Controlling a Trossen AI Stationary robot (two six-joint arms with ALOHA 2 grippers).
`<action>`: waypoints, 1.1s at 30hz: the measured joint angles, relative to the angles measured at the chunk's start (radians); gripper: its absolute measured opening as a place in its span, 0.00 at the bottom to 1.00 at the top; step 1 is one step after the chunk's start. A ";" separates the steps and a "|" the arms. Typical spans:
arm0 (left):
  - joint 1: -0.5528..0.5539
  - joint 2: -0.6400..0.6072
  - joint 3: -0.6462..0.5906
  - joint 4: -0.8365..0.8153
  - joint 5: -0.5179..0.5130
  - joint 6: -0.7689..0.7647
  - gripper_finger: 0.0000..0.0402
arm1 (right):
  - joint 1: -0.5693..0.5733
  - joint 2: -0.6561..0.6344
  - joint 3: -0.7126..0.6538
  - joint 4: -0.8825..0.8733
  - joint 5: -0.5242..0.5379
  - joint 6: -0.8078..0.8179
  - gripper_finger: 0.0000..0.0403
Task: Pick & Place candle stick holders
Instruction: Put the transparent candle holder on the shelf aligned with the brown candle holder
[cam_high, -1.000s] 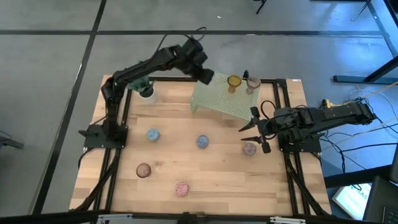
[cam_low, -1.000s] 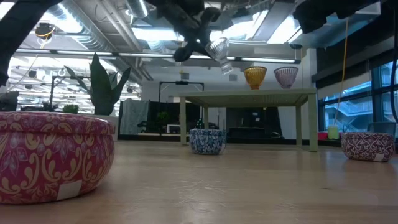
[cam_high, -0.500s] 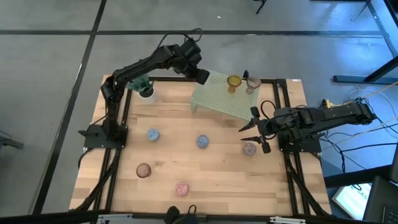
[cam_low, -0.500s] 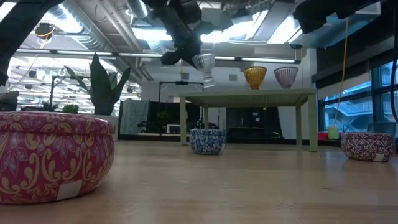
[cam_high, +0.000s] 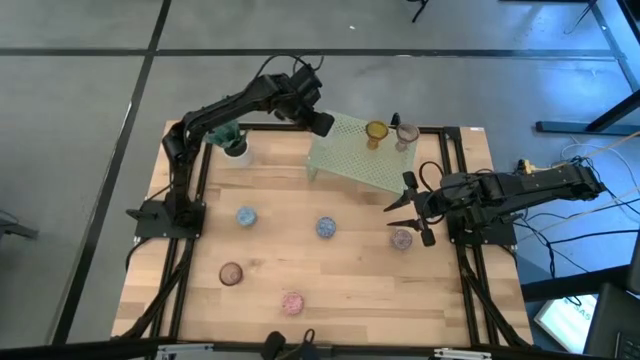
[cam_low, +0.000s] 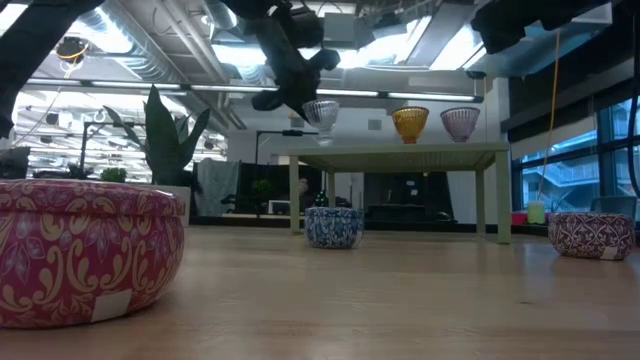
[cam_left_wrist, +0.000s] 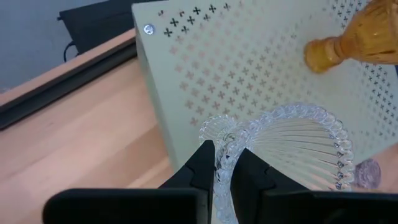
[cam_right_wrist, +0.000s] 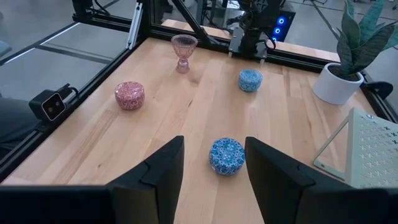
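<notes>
Clear ribbed glass holder (cam_left_wrist: 292, 140) is pinched by its rim in the left hand (cam_left_wrist: 225, 167) above the green rack's (cam_high: 352, 152) back-left corner, while the right hand (cam_right_wrist: 211, 163) hovers empty, fingers apart, over the bench (cam_high: 330, 275).

So it's a light wooden table (cam_high: 330, 270) with a black metal frame (cam_high: 190, 270) running down both sides. The green perforated rack (cam_high: 350, 155) stands at the back edge, and a white pot with a plant (cam_high: 236, 147) sits at the back left. Out on the open wood: a light blue tin (cam_high: 246, 216) on the left, a darker blue tin (cam_high: 326, 228) in the middle, a purplish tin (cam_high: 401, 239) on the right. Nearer the front there's a pinkish stemmed cup (cam_high: 231, 274), with a pink patterned tin (cam_high: 292, 303) beside it. All are well apart.
</notes>
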 joint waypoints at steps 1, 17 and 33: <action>-0.001 0.001 0.000 0.000 0.000 0.000 0.06 | 0.000 0.000 0.000 0.000 0.000 0.000 0.43; -0.002 0.002 0.000 0.002 0.002 0.001 0.13 | 0.000 0.000 0.000 0.000 0.000 0.000 0.43; -0.002 0.002 0.000 0.002 0.006 0.044 0.13 | 0.000 0.000 0.000 0.000 0.000 0.000 0.43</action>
